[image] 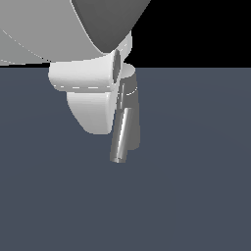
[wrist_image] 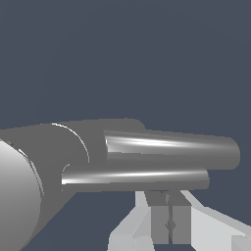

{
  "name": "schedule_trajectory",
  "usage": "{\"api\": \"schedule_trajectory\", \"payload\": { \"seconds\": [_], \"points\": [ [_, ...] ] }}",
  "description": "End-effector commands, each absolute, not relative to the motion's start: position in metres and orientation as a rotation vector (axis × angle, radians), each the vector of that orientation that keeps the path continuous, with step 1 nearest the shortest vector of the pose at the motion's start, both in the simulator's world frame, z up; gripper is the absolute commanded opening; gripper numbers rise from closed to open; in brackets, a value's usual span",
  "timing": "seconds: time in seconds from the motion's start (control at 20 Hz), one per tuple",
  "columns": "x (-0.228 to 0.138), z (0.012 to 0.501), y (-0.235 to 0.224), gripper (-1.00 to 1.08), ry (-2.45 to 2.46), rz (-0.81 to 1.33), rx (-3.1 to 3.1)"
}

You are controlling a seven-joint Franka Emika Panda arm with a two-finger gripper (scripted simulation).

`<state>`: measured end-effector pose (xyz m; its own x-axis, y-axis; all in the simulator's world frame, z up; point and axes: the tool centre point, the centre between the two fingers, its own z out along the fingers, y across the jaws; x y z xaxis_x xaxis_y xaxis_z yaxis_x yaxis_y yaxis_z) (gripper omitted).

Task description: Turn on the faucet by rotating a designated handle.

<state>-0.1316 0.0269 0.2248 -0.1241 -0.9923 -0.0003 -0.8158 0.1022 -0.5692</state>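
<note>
- The faucet stands upright on the blue-grey counter, its shiny slanted spout running down towards the counter.
- The white pincer hangs just beside the faucet, on the exterior view's left.
- In the wrist view its fingers meet, closed on nothing, near the spout.
- The handle cannot be told apart.

We see a bare simulated scene: a flat slate-blue floor, black void beyond, and an untextured grey faucet.
</note>
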Motion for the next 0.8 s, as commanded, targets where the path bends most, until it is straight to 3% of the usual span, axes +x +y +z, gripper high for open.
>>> {"api": "schedule_trajectory", "payload": {
  "seconds": [0.0,0.65,0.75],
  "points": [
    [-0.135,0.222,0.012,-1.0,2.035,-0.624,-1.746],
    [-0.142,0.219,-0.014,-1.0,2.045,-0.622,-1.741],
    [-0.137,0.224,0.001,-1.0,2.001,-0.629,-1.769]
  ]
}}
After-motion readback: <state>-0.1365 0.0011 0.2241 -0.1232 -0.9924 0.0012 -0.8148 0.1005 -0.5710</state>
